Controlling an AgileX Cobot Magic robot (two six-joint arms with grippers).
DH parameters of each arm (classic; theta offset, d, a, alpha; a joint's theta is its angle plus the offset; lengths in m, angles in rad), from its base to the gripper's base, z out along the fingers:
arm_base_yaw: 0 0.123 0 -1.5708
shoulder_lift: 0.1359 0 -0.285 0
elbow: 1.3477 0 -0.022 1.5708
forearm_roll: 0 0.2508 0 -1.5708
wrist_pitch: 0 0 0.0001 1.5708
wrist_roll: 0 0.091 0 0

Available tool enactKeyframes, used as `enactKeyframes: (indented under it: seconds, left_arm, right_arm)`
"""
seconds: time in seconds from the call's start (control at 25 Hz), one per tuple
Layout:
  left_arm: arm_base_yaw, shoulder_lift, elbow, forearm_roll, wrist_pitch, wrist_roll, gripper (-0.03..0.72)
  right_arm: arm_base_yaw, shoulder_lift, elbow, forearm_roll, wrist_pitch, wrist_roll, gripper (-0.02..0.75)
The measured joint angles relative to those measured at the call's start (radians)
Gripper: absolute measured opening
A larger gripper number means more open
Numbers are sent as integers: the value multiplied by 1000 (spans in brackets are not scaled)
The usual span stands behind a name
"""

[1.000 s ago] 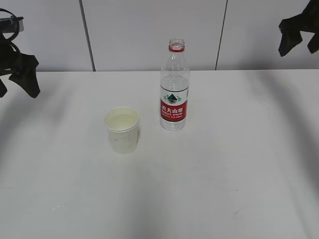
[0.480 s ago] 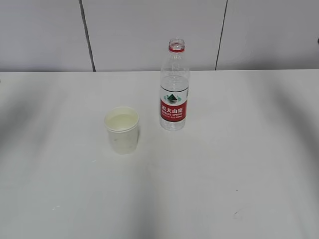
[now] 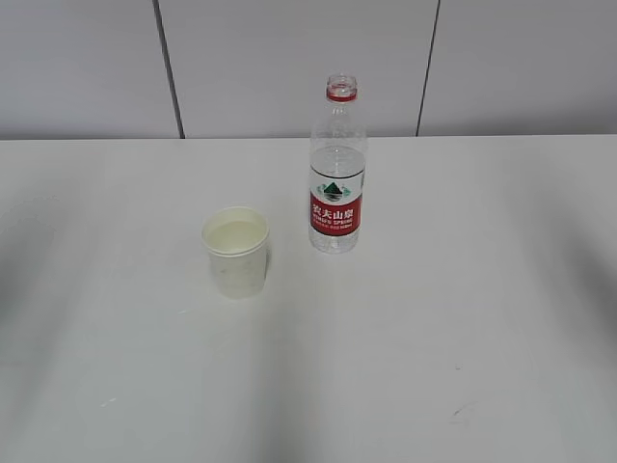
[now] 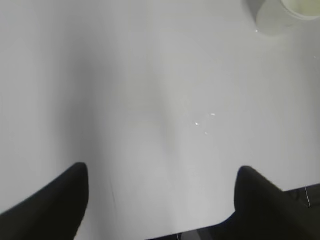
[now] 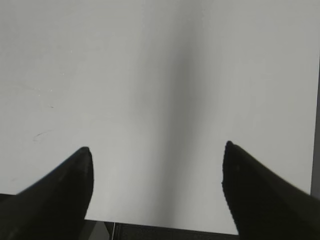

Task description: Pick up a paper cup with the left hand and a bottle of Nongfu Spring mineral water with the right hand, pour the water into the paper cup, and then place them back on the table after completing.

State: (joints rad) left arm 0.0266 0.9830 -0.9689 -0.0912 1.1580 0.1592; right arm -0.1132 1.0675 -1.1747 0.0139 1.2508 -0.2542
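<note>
A white paper cup (image 3: pixel 236 251) stands upright on the white table (image 3: pixel 434 318), with pale liquid inside. Its edge shows at the top right of the left wrist view (image 4: pixel 285 12). A clear Nongfu Spring bottle (image 3: pixel 337 169) with a red label and no cap stands upright just right of and behind the cup, holding clear water (image 3: pixel 337 162). Neither arm shows in the exterior view. My left gripper (image 4: pixel 162 172) is open and empty above bare table. My right gripper (image 5: pixel 157 150) is open and empty above bare table.
A grey panelled wall (image 3: pixel 289 68) runs behind the table. The table's near edge (image 5: pixel 165 227) shows at the bottom of the right wrist view. Small dark specks (image 3: pixel 461 415) mark the tabletop at the front right.
Both arms, seen at the upper left and upper right corners one second ago, have left the exterior view. The cup and the bottle have not moved.
</note>
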Motion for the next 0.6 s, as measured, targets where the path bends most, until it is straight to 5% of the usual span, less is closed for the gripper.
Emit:
enactKeyframes:
  seconds: [0.6]
  left_arm:
    - [-24,-740,371,42,70,-54,545]
  right_arm:
    - [22,-633,475,-6,4,32,593]
